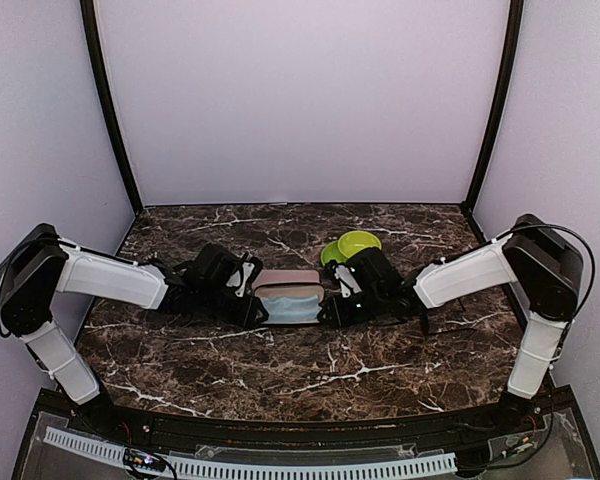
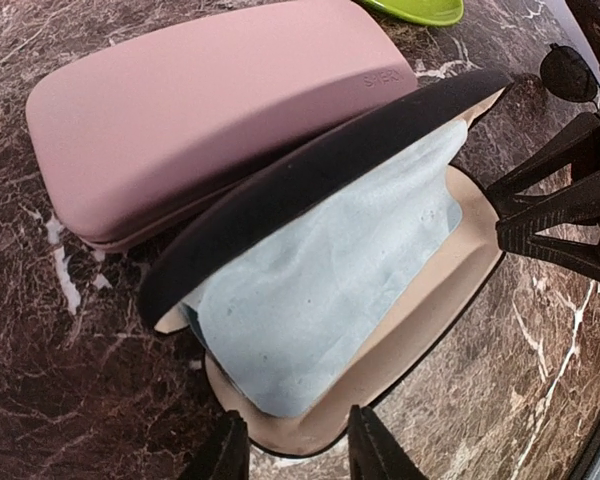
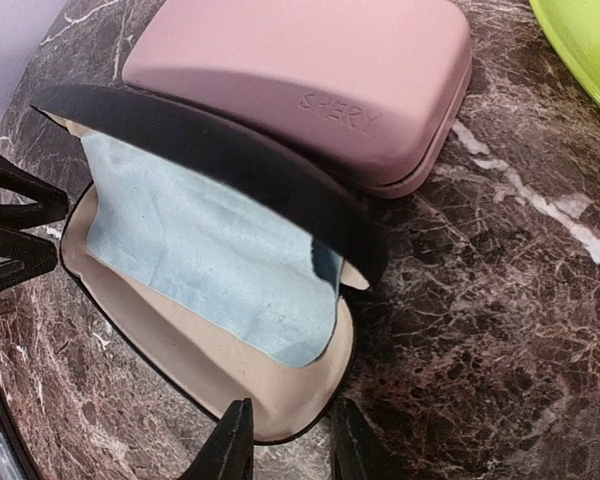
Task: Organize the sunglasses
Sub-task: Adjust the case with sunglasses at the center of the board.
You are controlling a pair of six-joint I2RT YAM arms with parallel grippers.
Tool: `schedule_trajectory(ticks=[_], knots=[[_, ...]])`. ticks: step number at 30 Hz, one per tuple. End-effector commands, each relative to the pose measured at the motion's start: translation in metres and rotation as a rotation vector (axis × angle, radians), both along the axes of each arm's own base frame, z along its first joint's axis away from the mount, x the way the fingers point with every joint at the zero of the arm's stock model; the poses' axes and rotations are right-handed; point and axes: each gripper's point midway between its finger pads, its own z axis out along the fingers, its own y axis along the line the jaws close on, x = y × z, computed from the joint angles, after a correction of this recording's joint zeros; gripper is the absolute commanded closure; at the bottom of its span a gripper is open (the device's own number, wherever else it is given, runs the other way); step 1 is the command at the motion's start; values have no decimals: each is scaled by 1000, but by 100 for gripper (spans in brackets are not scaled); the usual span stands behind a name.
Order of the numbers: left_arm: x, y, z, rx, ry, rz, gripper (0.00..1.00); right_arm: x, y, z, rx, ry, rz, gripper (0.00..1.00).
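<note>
**A:** Where did the claws stand from overhead?

**B:** The left claw (image 1: 248, 303) sat at the nine o'clock end of the open black oval case (image 1: 292, 322). The right claw (image 1: 328, 308) sat at its three o'clock end, mid-tabletop (image 1: 280, 375). The pink case (image 1: 285, 279) lay just beside it at twelve o'clock, with a lime-green dish (image 1: 358, 243) farther off at one o'clock.

**A:** How wide were they?

**B:** The wrist views told that. Each claw was partly open, with its fingers on either side of the case's rounded rim. I couldn't tell whether the pads pressed it. Those views also showed the cream lining under the pale blue cloth (image 2: 320, 290).

**A:** And the sunglasses (image 2: 568, 72)?

**B:** Just one dark round lens, at two o'clock in the left wrist view, beside the right claw. The other views didn't show it.
</note>
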Motion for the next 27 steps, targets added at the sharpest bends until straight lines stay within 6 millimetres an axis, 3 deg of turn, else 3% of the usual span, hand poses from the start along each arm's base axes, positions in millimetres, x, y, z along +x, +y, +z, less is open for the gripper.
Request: schedule_trajectory(ticks=[1,7,15,20,27], knots=[[-7,-1,-7,-9,17,-2,64,2,5,-1,12,-14,2,73],[-10,-4,-11,-4,26,-12,63,5,6,-3,12,-15,-12,73],[-18,0,-4,-9,13,-1,53,5,5,-4,10,-12,-17,73],[-30,4,-15,20,21,-13,44,6,6,-3,14,-13,-19,73],[-31,6,-20,57,-2,-12,41,6,5,-4,7,-13,-21,73]])
